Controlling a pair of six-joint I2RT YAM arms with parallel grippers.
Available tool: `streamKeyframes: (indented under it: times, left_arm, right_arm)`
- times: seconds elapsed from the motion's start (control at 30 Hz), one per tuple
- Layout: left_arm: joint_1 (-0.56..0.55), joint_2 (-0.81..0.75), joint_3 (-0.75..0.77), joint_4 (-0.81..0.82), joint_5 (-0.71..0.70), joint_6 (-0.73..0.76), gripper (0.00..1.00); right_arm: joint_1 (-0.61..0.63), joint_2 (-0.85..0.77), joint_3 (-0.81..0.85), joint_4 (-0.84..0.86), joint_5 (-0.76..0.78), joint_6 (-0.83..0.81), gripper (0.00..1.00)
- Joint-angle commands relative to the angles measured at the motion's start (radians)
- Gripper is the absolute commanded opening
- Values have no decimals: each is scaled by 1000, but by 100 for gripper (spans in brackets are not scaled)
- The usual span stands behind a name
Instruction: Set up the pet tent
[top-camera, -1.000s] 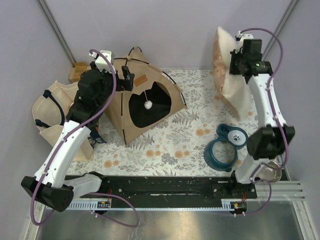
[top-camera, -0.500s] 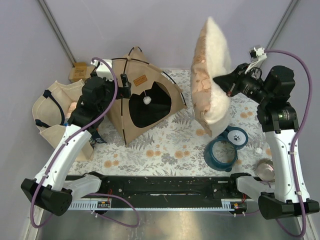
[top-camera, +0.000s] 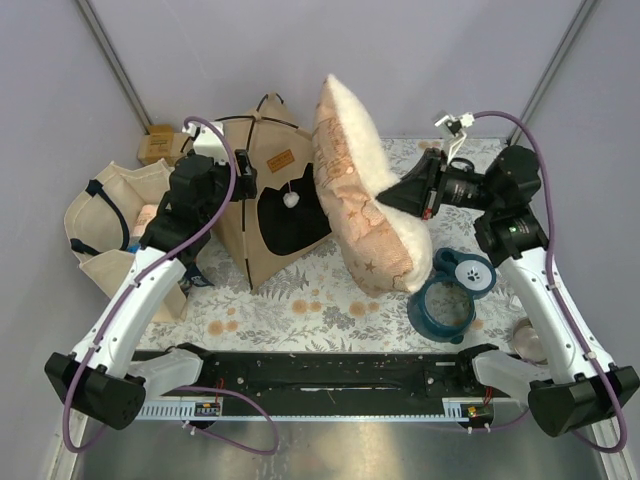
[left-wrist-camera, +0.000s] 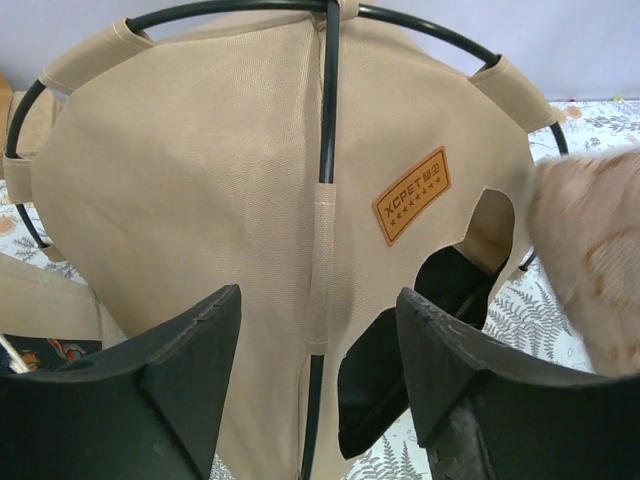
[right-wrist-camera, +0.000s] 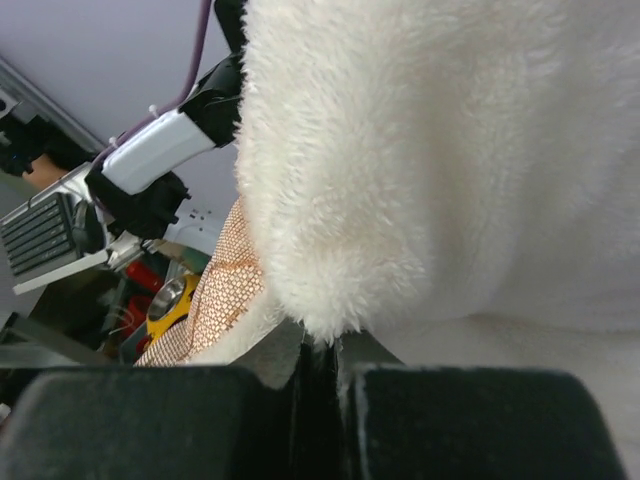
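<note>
Progress looks well advanced from above: the pet tent (top-camera: 238, 235) stands erect near the far left corner of the table (top-camera: 300, 300), its poles arched and crossed at the peak, its dark doorway facing the near right; the left gripper (top-camera: 247, 172) hovers at the tent's left flank, while the right gripper (top-camera: 405, 195) carries a pillow (top-camera: 365, 215) on edge just in front of the doorway, hiding the tent's right side; a tote bag (top-camera: 100, 215) slumps at the left edge. From the left wrist, the left gripper (left-wrist-camera: 318, 295) has its jaws spread wide, a pole (left-wrist-camera: 328, 120) running down the gap between them with nothing clamped; the tent's canvas (left-wrist-camera: 200, 200) is taut, the label patch (left-wrist-camera: 411, 195) sits above the doorway, and the pillow (left-wrist-camera: 590, 250) intrudes from the right. From the right wrist, the right gripper (right-wrist-camera: 320, 370) is pinched tight on the pillow's fluffy edge (right-wrist-camera: 450, 150). Raising the frame seems finished; what appears left is to get the pillow through the doorway and laid flat inside, which has not yet happened, since it hangs outside the tent.
</note>
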Motion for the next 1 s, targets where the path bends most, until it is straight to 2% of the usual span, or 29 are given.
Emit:
streamKeyframes:
  times: [0.0, 0.13, 0.2, 0.3, 0.4, 0.6, 0.73, 0.97]
  left_arm:
    - [12, 19, -10, 44, -10, -21, 65]
    - [20, 46, -5, 35, -3, -24, 65]
    - [23, 52, -5, 38, -4, -24, 62]
    - [29, 64, -1, 38, 5, -24, 54]
    - [34, 76, 2, 36, 11, -22, 44]
    - [43, 95, 19, 38, 31, -13, 33]
    - [49, 99, 19, 38, 51, -10, 24]
    - [52, 92, 15, 35, 71, -11, 19]
  right_arm:
    - [75, 42, 4, 84, -20, -32, 0]
    - [105, 76, 6, -26, -9, -122, 0]
    - [115, 83, 9, -159, 20, -225, 0]
    - [122, 131, 7, -261, 83, -340, 0]
    - [139, 188, 6, -285, 164, -391, 0]
    - [257, 269, 87, -383, 322, -521, 0]
    - [323, 378, 104, -417, 405, -565, 0]
    - [371, 551, 92, -375, 558, -488, 0]
